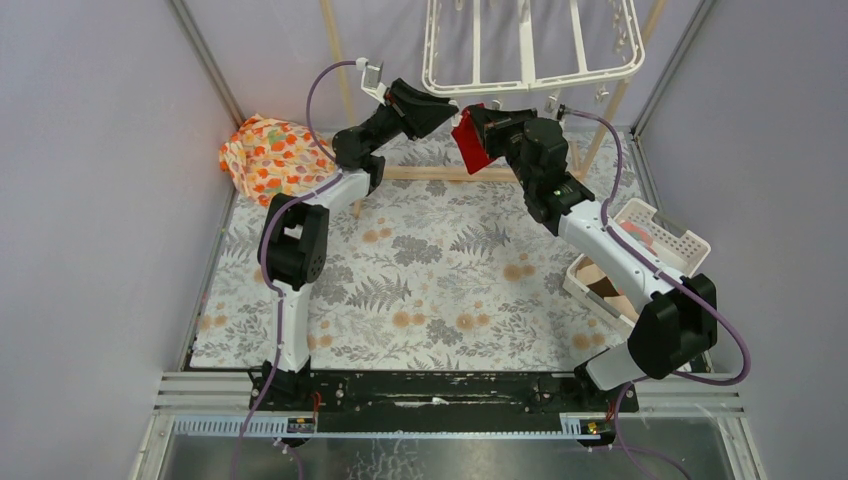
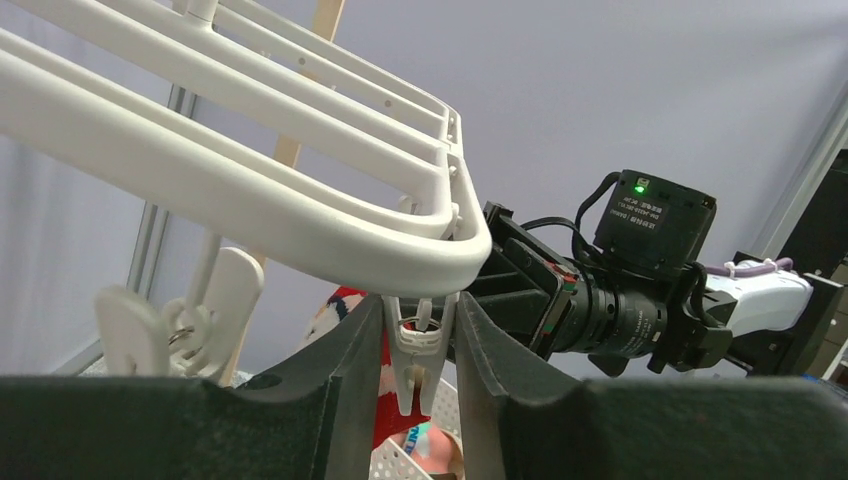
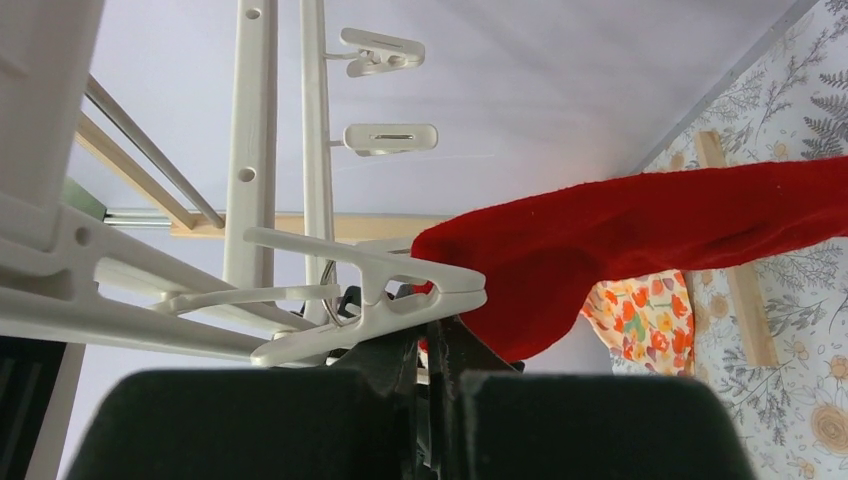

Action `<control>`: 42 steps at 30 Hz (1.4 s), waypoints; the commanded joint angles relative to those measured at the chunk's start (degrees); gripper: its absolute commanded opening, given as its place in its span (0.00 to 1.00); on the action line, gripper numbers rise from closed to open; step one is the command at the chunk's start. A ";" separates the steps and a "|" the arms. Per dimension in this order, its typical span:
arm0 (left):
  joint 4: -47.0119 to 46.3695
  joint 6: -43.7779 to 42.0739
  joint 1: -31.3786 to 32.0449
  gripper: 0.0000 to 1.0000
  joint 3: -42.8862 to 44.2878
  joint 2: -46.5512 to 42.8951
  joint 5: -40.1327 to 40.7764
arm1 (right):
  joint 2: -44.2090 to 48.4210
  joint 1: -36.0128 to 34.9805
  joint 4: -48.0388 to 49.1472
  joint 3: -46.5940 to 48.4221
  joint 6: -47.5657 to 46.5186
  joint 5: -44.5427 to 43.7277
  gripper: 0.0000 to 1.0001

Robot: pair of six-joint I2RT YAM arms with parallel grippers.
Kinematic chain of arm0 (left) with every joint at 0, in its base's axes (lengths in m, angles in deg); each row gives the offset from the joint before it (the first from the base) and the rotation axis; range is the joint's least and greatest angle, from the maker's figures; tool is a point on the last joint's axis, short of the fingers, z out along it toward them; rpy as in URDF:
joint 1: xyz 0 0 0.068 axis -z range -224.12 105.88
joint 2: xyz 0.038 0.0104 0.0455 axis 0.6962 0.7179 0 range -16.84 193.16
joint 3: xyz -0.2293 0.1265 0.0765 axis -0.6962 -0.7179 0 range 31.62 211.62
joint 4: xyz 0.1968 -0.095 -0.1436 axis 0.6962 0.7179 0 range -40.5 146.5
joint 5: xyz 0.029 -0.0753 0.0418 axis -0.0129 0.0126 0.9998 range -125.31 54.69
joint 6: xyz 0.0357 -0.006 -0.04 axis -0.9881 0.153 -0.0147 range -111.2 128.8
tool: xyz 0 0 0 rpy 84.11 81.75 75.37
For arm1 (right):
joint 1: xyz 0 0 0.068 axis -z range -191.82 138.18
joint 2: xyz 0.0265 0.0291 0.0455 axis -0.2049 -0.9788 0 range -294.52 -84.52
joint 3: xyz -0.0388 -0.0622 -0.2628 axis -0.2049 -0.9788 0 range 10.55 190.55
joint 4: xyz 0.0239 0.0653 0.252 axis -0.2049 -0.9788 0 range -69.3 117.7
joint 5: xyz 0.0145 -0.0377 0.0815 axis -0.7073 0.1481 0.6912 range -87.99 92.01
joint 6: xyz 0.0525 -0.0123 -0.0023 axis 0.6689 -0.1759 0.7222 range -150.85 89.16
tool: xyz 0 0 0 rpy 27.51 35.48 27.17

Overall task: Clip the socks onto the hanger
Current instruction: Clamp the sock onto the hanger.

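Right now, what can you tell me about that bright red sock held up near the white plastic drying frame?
The bright red sock is soft, fuzzy-looking fabric, with a cream patterned part showing on one side. It hangs in the air just under the near rim of the white plastic drying frame. The right gripper is shut on one end, and the rest trails away loose and gently bent. A white plastic clip hanging from the frame meets that same end. Whether it bites the fabric is unclear.
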 commanded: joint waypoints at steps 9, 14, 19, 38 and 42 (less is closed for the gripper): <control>-2.17 1.32 -0.22 0.63 0.63 0.07 -0.33 | 2.32 -0.60 4.52 -0.68 1.03 0.58 0.00; -2.25 1.05 -0.29 0.69 0.62 -0.25 -0.77 | 2.04 -0.59 4.60 -0.56 1.13 0.74 0.00; -2.83 1.44 -0.33 0.99 0.77 -0.02 -1.03 | 2.69 -0.55 4.52 -1.35 1.06 0.86 0.00; -3.91 3.02 -4.00 0.99 1.44 -1.12 -1.64 | 2.69 -0.55 6.50 -2.54 2.26 2.92 0.30; -3.81 3.05 -4.07 0.99 1.61 -1.06 -1.93 | 1.97 -0.61 7.04 -2.15 2.40 3.92 0.53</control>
